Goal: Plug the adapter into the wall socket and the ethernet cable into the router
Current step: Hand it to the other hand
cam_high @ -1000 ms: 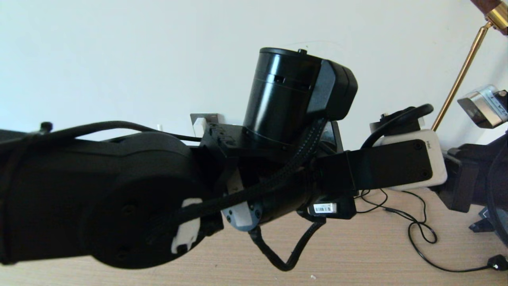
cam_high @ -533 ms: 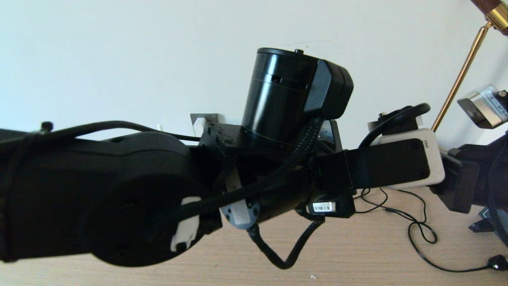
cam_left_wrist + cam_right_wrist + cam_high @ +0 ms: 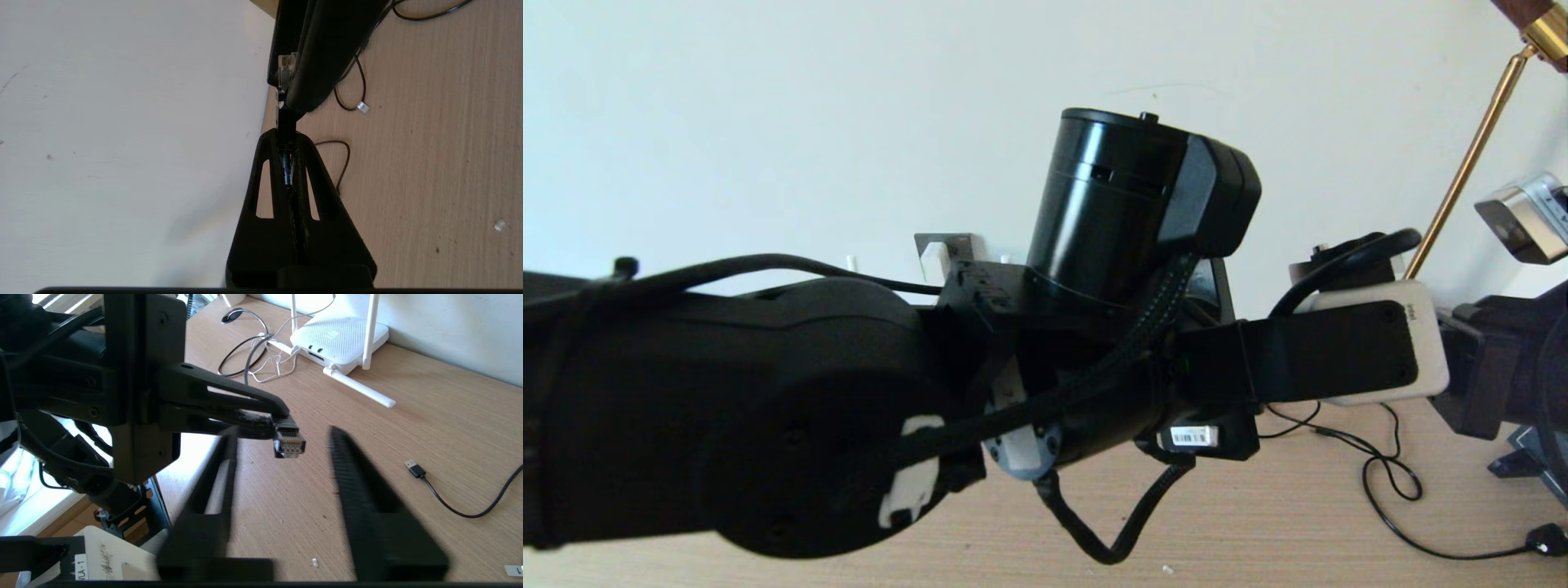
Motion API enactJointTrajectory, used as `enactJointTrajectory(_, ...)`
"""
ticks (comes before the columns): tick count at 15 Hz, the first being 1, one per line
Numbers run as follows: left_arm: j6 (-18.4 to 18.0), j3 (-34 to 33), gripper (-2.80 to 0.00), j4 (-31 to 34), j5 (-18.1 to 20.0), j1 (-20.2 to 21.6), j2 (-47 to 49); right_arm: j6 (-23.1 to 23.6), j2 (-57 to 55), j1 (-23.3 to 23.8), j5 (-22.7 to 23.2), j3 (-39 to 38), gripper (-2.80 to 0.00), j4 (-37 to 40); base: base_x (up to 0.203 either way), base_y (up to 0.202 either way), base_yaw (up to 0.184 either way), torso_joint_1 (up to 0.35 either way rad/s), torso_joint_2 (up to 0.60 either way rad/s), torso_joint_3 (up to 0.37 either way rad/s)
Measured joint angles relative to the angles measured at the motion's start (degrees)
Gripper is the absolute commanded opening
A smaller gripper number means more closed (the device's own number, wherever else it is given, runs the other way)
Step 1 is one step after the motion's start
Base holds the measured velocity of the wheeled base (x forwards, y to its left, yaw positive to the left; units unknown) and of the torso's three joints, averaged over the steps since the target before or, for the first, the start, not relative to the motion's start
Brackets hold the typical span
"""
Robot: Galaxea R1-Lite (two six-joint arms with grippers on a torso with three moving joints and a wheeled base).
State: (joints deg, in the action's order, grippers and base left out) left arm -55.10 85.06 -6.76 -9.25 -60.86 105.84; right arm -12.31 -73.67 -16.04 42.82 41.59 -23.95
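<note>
The left hand [image 3: 282, 416] is clenched on the ethernet cable [image 3: 289, 443] just behind its plug, holding it in the air above the tabletop [image 3: 429, 428]; the clear tip projects beyond the fingertips and is seated in nothing. The right hand [image 3: 282, 457] stands released, its two fingers spread on either side of the plug and touching neither it nor the left hand, so the cable rests with the left hand alone. The plug has a black sleeve and a transparent end in which the row of metal contacts shows; it looks undamaged and faces roughly toward the right wrist camera rather than toward the far side. Farther off, against the wall, the router [image 3: 339, 339] lies flat on the tabletop, a white rounded box with slim antennas, one lying down along the surface, and small dark ports on its near edge. The port intended for the black cable cannot be made out, and the plug is well apart from the router. That step is therefore judged not yet done. In the head view a dark plate [image 3: 943, 243] with a white block [image 3: 934, 260] against it shows on the wall behind the left arm; whether this is the adapter seated in the wall socket cannot be told.
</note>
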Motion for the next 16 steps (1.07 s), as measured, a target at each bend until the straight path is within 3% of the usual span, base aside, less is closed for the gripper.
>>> enactJointTrajectory(11,0.0,-0.9,-2.8,-1.4,0.0,0.0,0.1,-0.1,-0.2,0.0,0.0,0.8,0.0,0.1,0.0,0.0,0.0,0.0,0.0,0.0)
enactJointTrajectory(12,0.0,-0.9,-2.8,-1.6,0.0,0.0,0.1,-0.1,-0.2,0.0,0.0,0.9,-2.8,0.1,0.0,0.0,0.0,0.0,0.0,0.0)
enactJointTrajectory(16,-0.1,-1.0,-2.8,-1.6,0.0,0.0,0.2,-0.1,-0.2,0.0,0.0,1.0,-2.8,0.1,0.0,0.0,0.0,0.0,0.0,0.0)
